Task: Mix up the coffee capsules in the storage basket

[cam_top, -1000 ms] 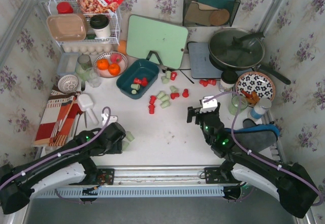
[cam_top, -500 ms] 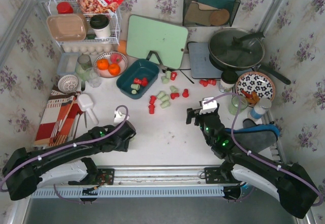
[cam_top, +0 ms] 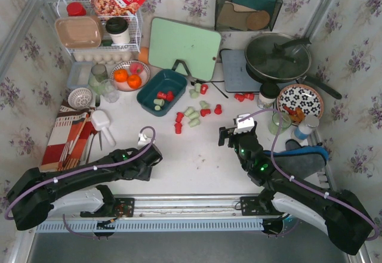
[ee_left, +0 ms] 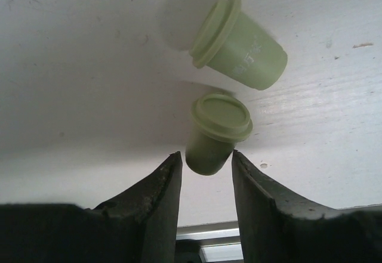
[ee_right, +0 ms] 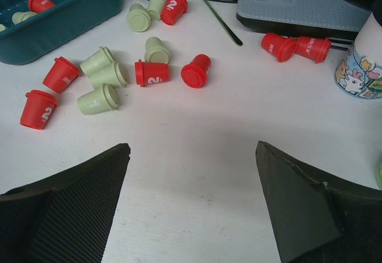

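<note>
left tool (ee_left: 206, 155): narrow, low over the table (ee_left: 71, 66) near its front edge. A pale green capsule (ee_left: 216, 132) sits between the tips, and you can't tell if it's clamped.
second green capsule (ee_left: 239, 43): on its side just beyond, apart from the tips. These two lie well away from the rest, which is likely why you're down here.
right tool (ee_right: 191, 145): wide, nothing in it, hovering short of the scatter. Looks parked clear of the left arm's work.
loose capsules (ee_right: 149, 72): red and green, spread on the table ahead of the right tool, with two red ones by the grey slab (ee_right: 298, 6).
storage basket (ee_right: 71, 15): far left of the scatter, a few red and green inside. Most are outside, so I'd call the task early.
</note>
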You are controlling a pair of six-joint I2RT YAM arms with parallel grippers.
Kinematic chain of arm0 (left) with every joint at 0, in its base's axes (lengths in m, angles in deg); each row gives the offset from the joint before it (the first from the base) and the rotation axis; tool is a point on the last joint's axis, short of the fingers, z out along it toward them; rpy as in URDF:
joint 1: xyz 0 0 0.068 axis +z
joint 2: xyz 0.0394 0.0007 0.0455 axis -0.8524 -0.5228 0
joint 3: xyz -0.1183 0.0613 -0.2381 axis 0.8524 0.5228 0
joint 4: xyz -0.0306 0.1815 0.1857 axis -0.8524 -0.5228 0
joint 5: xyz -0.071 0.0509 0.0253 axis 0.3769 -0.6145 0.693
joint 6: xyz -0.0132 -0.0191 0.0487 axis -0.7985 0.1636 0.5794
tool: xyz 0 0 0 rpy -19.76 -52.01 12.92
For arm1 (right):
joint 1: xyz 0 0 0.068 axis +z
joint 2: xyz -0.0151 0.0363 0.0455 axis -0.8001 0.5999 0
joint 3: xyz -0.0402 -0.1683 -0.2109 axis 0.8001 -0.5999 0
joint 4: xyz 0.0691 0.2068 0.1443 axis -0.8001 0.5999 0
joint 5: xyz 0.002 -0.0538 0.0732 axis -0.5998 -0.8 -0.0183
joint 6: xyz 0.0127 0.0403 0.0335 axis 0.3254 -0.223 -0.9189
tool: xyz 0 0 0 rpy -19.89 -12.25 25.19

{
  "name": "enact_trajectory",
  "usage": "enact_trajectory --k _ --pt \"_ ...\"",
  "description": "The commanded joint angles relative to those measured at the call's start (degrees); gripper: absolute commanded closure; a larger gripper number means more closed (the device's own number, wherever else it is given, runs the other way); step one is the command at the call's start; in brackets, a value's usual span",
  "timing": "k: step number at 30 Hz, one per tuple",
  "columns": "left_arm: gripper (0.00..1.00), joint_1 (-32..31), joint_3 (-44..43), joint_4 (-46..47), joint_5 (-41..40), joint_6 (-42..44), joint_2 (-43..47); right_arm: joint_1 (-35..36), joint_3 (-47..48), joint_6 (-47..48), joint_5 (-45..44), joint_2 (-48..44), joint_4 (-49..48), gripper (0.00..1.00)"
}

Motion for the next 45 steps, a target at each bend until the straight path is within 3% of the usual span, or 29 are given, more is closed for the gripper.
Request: enact_trajectory --k 1,9,17,28,33,37,40,45 --pt "0.58 -0.07 1.09 1.95 0.77 -1.63 -0.58 0.01 0.48 -0.25 -0.47 0.18 -1.68 0.06" --pt "0.61 -0.24 1.11 4.78 0.12 -2.43 -3.19 -0.05 0.50 -0.25 -0.44 0.42 -1.67 0.06" --pt "0.73 -0.60 -0.33 4.90 -1.24 -3.11 -3.87 0.00 0.42 -0.08 -0.39 0.09 -1.53 0.05" --pt "0.83 -3.99 -4.11 -2.53 -7.30 -1.03 10.42 0.01 0.43 -0.08 -0.38 -0.15 -1.29 0.05" --pt "0.83 -3.86 -4.56 3.56 -12.98 9.55 15.73 0.01 0.42 -0.33 0.23 -0.07 -1.34 0.06" --pt "0.80 -2.06 -7.87 13.22 -18.99 18.97 11.92 0.01 0.56 -0.67 0.29 -0.05 -1.10 0.06" --pt "0.81 2.56 -13.19 19.88 -14.62 24.19 4.25 -0.04 0.33 -0.78 -0.12 -0.48 -0.85 0.07" --pt "0.84 10.98 -26.36 20.78 -4.69 26.83 -10.59 0.01 0.29 -0.78 -0.11 -0.68 -0.92 0.07"
